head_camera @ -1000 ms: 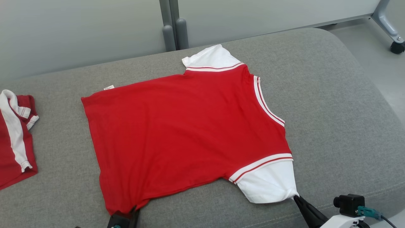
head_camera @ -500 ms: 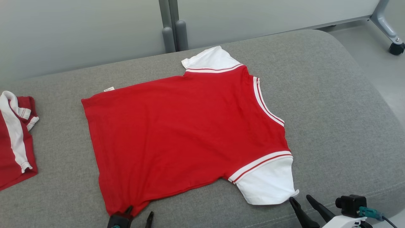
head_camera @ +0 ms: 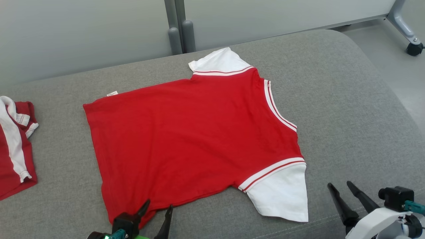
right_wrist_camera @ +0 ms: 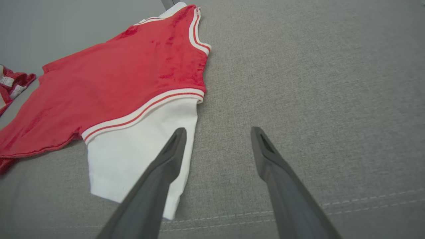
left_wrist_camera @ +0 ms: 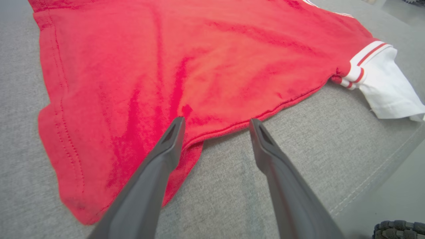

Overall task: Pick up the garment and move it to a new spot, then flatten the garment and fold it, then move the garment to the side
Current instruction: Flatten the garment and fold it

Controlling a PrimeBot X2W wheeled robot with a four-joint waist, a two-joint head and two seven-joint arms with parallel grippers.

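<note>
Red white-sleeved shirt (head_camera: 186, 139) lies flat on a grey fabric cushion (head_camera: 348, 99); our left gripper (head_camera: 159, 203) and right gripper (head_camera: 338, 183) stand wide, empty.

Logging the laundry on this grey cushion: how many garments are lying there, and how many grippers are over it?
Garments: 2 (red shirt spread flat; red-and-white garment at the left edge)
Grippers: 2 (left gripper and right gripper, both open, holding nothing)
Total: 4

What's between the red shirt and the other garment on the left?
Nothing but bare grey cushion, seen in the head view; the red shirt and the other garment lie apart.
</note>
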